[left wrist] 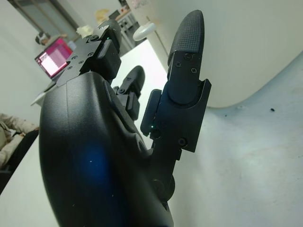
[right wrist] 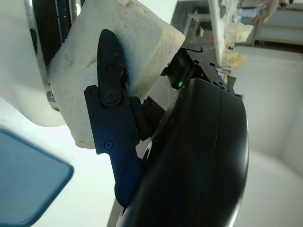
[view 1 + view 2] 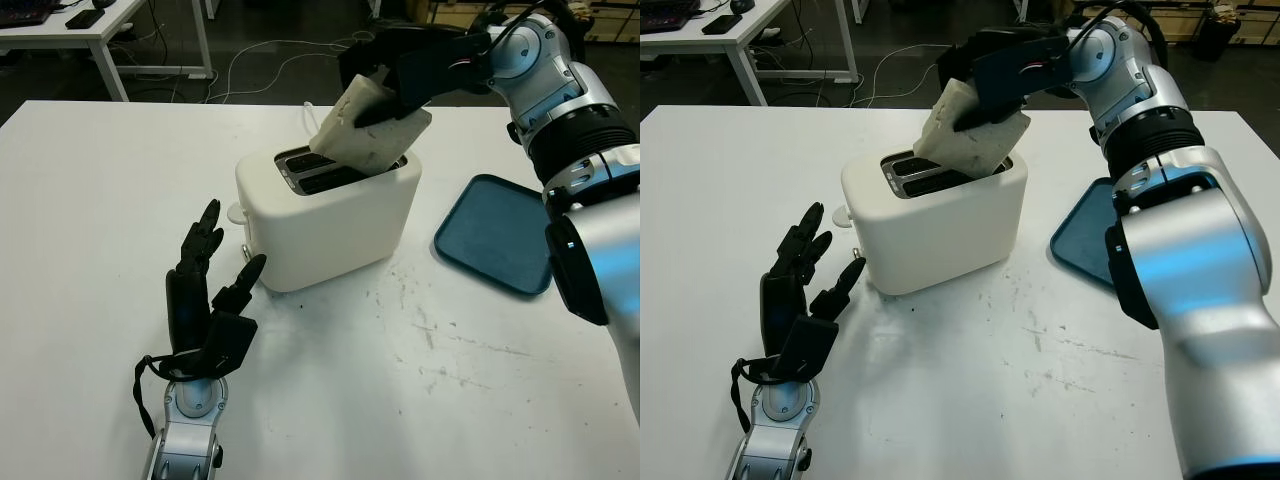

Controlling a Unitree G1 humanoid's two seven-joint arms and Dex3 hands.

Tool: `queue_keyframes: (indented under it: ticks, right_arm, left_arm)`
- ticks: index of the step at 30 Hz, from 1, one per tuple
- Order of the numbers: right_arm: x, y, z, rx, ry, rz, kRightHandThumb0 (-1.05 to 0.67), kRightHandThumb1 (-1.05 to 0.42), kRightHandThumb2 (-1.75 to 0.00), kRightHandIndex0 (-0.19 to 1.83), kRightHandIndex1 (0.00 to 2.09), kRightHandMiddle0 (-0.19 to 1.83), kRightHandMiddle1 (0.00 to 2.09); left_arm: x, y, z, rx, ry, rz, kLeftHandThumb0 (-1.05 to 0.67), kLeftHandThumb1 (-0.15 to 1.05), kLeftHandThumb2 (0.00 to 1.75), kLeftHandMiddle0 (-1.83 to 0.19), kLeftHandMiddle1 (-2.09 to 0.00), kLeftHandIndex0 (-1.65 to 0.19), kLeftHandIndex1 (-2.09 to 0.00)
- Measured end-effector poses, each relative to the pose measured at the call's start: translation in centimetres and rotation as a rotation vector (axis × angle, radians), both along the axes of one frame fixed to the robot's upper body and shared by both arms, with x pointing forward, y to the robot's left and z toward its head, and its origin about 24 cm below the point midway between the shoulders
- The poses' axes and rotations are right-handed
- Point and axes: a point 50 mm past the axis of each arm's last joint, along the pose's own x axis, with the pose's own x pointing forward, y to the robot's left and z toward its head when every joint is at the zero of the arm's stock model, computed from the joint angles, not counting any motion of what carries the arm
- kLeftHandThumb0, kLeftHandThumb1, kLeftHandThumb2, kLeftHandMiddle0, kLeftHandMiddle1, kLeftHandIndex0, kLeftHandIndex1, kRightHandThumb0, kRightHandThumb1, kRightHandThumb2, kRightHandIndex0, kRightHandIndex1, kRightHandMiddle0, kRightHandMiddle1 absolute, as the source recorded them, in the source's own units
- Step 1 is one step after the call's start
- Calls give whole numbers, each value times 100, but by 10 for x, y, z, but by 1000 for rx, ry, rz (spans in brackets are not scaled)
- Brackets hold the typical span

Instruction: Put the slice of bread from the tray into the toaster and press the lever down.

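Observation:
A white two-slot toaster (image 3: 330,215) stands in the middle of the table. My right hand (image 3: 395,85) is shut on a pale slice of bread (image 3: 365,128), held tilted just above the toaster's top, its lower edge at the rear slot. Close up, my fingers (image 2: 111,94) clamp the slice of bread (image 2: 102,56) beside the toaster's slot rim. The toaster's lever (image 3: 234,212) sticks out on its left end. My left hand (image 3: 205,285) is open above the table, just left of the toaster, near the lever.
A blue tray (image 3: 497,235) lies bare to the right of the toaster. A white cable trails off the table's far edge behind the toaster. Desks and floor cables lie beyond the table.

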Motion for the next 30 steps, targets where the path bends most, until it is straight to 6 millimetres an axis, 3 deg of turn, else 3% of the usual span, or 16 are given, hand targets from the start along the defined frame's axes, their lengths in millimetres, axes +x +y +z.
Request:
queue_keyframes:
  ticks: [19,30]
  right_arm:
    - [-5,3,-3,-129,104,65,-51,-92,-26,105,175,86,175]
    - [-7,8,-7,-203,143,97,-45,-92,-26,108,175,88,175]
  left_arm:
    - [0,-2,-2,13,5,8,-64,92,20,-29,-44,-38,0]
    - [-1,-7,-2,17,-4,7,-65,92,21,-29,-44,-37,-1]
